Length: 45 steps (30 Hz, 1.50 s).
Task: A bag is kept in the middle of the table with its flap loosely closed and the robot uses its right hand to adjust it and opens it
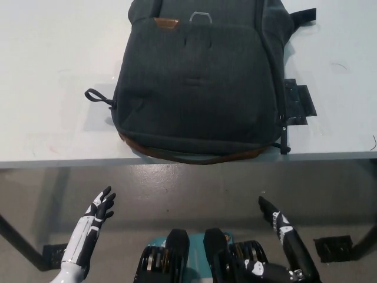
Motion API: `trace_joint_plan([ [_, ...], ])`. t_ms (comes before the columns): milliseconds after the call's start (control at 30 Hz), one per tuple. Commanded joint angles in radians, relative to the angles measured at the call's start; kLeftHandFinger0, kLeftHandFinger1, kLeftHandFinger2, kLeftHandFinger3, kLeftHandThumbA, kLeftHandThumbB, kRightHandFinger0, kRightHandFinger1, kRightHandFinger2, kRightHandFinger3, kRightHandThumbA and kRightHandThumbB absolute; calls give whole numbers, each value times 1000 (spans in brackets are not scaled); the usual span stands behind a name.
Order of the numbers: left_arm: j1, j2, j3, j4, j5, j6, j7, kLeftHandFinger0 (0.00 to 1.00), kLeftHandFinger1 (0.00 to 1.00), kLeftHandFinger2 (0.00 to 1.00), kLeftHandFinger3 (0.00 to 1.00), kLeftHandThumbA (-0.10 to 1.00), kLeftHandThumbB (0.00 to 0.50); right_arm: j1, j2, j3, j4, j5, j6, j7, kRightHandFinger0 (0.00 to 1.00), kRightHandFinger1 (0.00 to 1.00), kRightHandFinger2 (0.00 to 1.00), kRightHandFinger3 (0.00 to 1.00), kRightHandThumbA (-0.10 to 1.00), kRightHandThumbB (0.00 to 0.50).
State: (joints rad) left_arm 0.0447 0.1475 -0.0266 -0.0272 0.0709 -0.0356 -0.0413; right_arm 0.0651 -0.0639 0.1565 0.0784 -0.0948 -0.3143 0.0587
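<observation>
A dark grey backpack (200, 82) lies flat in the middle of the white table (53, 76), its brown-trimmed bottom hanging slightly over the near edge. Its flap (197, 15) at the far end lies closed, with a metal clasp and a small brown patch showing. My black right hand (281, 227) is low at the bottom right, below the table edge, fingers apart and holding nothing. My white left hand (94, 221) rests at the lower left, also open and below the table edge. Neither hand touches the bag.
Black straps (297, 100) stick out from the bag's right side, and a small loop (97, 96) from its left. The table's near edge runs across the picture's middle. Below it are grey floor and table legs (26, 244).
</observation>
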Motion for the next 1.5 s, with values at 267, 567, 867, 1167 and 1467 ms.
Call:
trace_joint_plan([
  [267, -2, 9, -7, -19, 6, -48, -14, 1000, 1000, 1000, 1000, 1000, 0, -230, -24, -173, -330, 130, 53, -35, 1000, 1000, 1000, 1000, 1000, 284],
  [567, 5, 8, -5, -20, 10, -43, -13, 1000, 1000, 1000, 1000, 1000, 1, -564, -34, -254, -185, 273, 237, -15, 1000, 1000, 1000, 1000, 1000, 290],
  [867, 15, 3, 0, -18, 1, -43, -11, 1000, 1000, 1000, 1000, 1000, 0, -810, -27, -280, 96, 375, 302, 45, 1000, 1000, 1000, 1000, 1000, 262],
  [1167, 13, 0, -6, -8, 9, -44, -9, 1000, 1000, 1000, 1000, 1000, 0, -963, 1, -265, 419, 392, 270, 118, 1000, 1000, 1000, 1000, 1000, 311],
  [1467, 16, 3, -2, -18, 1, -33, -14, 1000, 1000, 1000, 1000, 1000, 3, -922, 35, -256, 468, 435, 289, 210, 1000, 1000, 1000, 1000, 1000, 365],
])
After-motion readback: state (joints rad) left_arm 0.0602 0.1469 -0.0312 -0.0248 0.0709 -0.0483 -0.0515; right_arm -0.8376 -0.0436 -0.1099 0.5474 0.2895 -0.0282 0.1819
